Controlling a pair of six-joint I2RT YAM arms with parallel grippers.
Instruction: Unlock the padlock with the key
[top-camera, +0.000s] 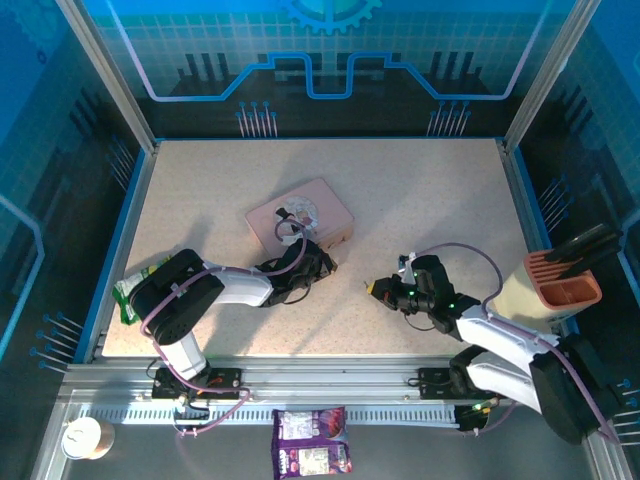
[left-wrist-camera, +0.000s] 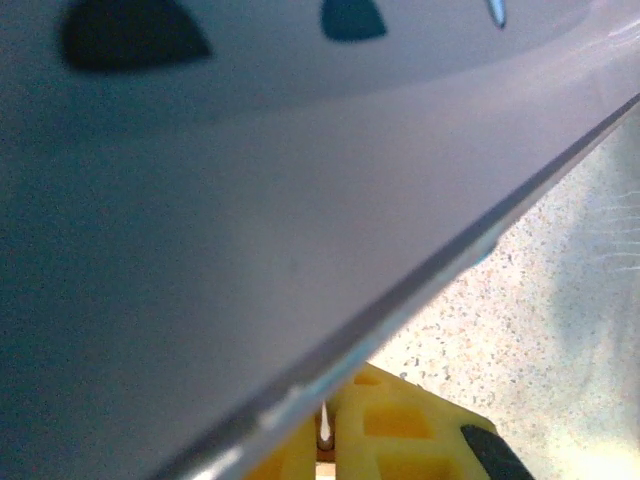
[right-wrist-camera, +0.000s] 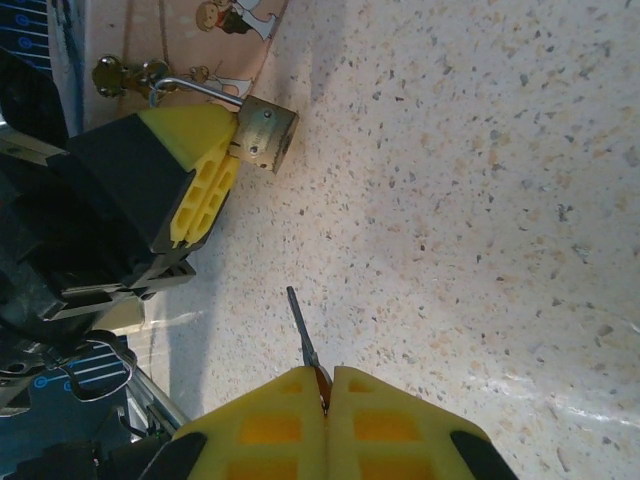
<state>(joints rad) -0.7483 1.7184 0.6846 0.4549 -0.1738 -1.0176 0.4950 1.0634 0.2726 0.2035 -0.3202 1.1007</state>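
Just beside the tin (right-wrist-camera: 215, 35), the padlock (right-wrist-camera: 266, 136) sits pinched at the tips of the left gripper (right-wrist-camera: 225, 150). Its fingers are closed on the lock's body, and the shackle points back toward the tin. The right gripper (right-wrist-camera: 327, 385) is clamped on the key (right-wrist-camera: 302, 335), whose blade juts ahead of the fingertips, low over the table (right-wrist-camera: 480, 200) and apart from the lock. The step in hand is insertion: line the blade up with the lock's end opposite the shackle, then feed it straight in, slowly. The keyhole is too small to make out, and a skewed approach would likely push the lock aside.
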